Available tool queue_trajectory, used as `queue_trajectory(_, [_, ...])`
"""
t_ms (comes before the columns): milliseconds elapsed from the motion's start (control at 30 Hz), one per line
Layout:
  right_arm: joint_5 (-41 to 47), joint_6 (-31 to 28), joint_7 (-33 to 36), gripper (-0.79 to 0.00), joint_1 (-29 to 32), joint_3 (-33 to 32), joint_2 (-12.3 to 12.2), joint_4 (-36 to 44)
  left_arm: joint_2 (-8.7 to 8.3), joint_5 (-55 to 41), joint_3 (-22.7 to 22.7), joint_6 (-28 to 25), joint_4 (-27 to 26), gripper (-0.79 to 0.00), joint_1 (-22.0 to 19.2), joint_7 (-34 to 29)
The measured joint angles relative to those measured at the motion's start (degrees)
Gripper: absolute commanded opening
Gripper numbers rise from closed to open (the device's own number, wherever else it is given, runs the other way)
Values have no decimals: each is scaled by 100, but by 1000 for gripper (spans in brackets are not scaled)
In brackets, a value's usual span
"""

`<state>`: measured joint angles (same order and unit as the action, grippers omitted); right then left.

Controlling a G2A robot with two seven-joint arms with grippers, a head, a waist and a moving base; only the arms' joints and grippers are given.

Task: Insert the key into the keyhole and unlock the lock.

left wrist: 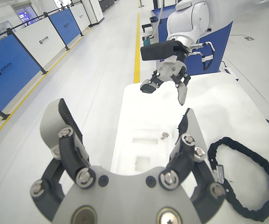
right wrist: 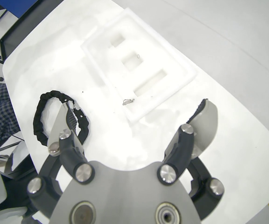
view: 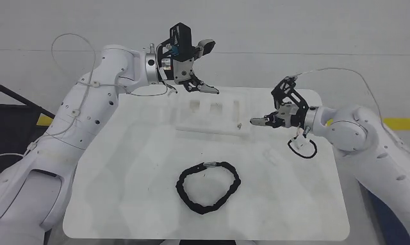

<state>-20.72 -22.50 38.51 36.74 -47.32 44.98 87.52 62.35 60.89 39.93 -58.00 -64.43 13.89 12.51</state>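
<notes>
A small silver key (view: pixel 238 125) lies on the corner of a white foam tray (view: pixel 205 124) at the back of the table. The lock is a black fabric-covered chain loop (view: pixel 208 188) with a metal cylinder, lying in the middle of the table. My left gripper (view: pixel 209 67) hovers open above the tray's far left side, nothing held. My right gripper (view: pixel 269 105) is open just right of the key. In the right wrist view the key (right wrist: pixel 127 101) lies ahead of that open gripper (right wrist: pixel 134 113). The left wrist view shows its gripper (left wrist: pixel 125 117), the key (left wrist: pixel 164 135) and the chain (left wrist: pixel 253 171).
The foam tray (right wrist: pixel 162 54) has three rectangular recesses, the middle one holding a small ring and the other two empty. The white table (view: pixel 128 200) has rounded corners and open room around the chain. In the left wrist view the right gripper (left wrist: pixel 164 93) hangs above the table's far end.
</notes>
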Motion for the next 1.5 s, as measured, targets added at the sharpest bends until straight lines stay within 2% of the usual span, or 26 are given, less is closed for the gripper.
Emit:
queue_trajectory(267, [447, 1139, 561, 0, -541, 770, 495, -410, 0, 0, 0, 0, 0, 0, 0, 0])
queue_trajectory(400, [1037, 1964, 952, 0, -708, 1040, 746, -583, 0, 0, 0, 0, 0, 0, 0, 0])
queue_trajectory(733, [1348, 2829, 1044, 0, -744, 1349, 1095, -884, 0, 0, 0, 0, 0, 0, 0, 0])
queue_trajectory(900, [1365, 2820, 967, 0, -706, 1329, 1164, -977, 0, 0, 0, 0, 0, 0, 0, 0])
queue_trajectory(1500, [1352, 2810, 954, 0, -698, 1326, 1164, -963, 0, 0, 0, 0, 0, 0, 0, 0])
